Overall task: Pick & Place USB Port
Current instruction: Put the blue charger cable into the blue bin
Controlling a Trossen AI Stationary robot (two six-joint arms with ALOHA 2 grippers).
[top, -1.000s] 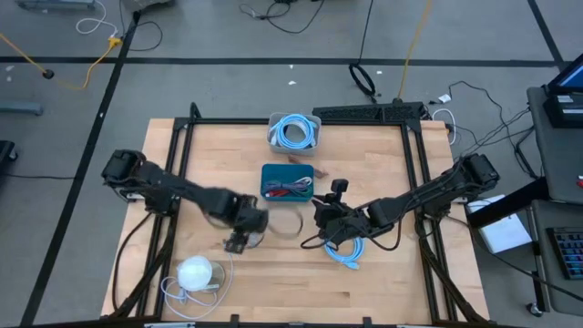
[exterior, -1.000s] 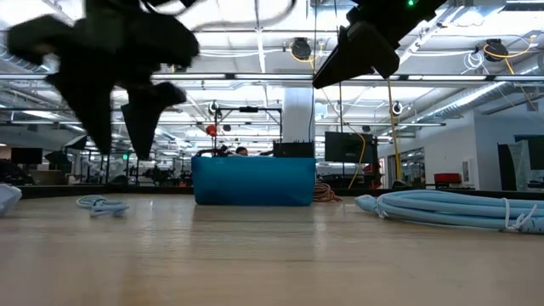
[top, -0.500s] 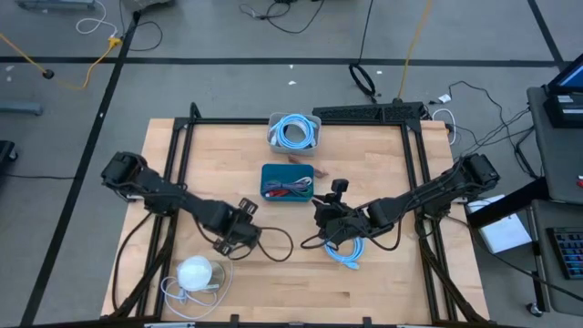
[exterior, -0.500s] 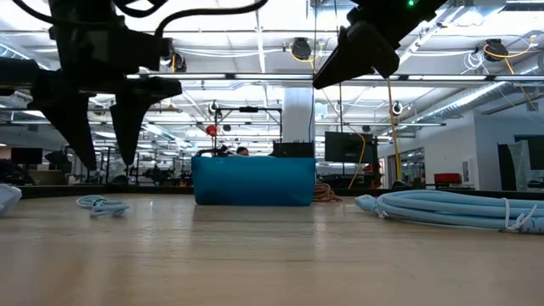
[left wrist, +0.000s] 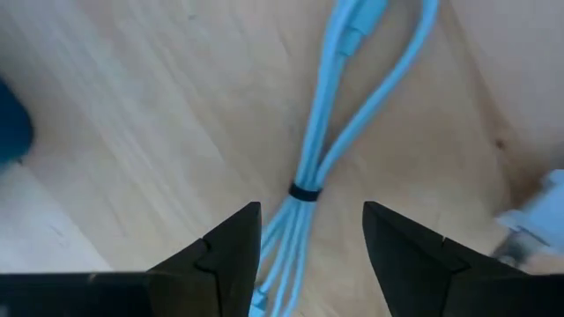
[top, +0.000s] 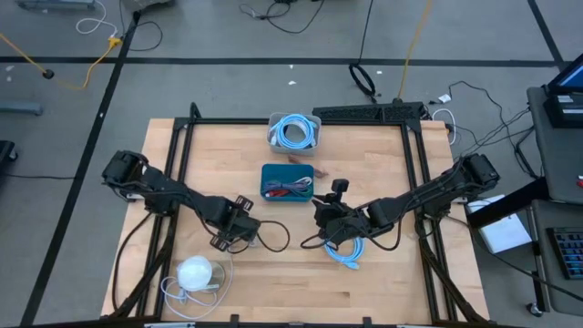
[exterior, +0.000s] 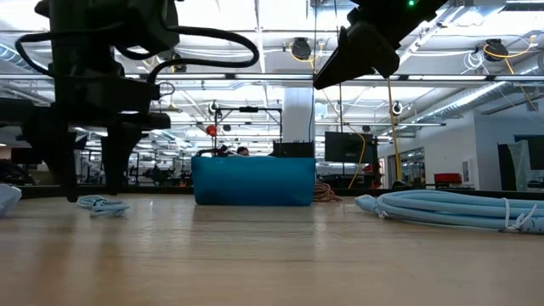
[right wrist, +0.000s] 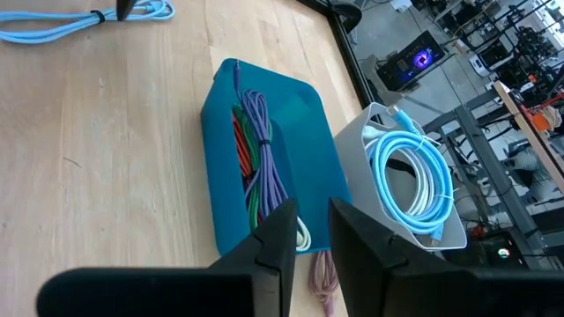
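A thin light-blue USB cable (left wrist: 319,150), bundled by a black tie (left wrist: 304,192), lies flat on the wood. It shows small in the low view (exterior: 102,204) and faintly in the high view (top: 224,257), near a white round object (top: 196,271). My left gripper (left wrist: 310,211) points down over it and is open, with one finger on each side of the bundle and close to the table (exterior: 85,191); it touches nothing. My right gripper (top: 330,228) hovers right of centre with a narrow gap between its fingers and holds nothing.
A blue bin (top: 288,182) of coloured cables sits mid-table, and a white bin (top: 294,132) of coiled light-blue cable stands behind it. A thicker light-blue cable coil (top: 349,251) lies under the right arm. Bare wood shows along the near edge.
My left gripper has come down toward the table and shifted slightly toward the left edge, turning as it went. Its fingers now stand at the height of the small cable. The cable and the right arm have kept still.
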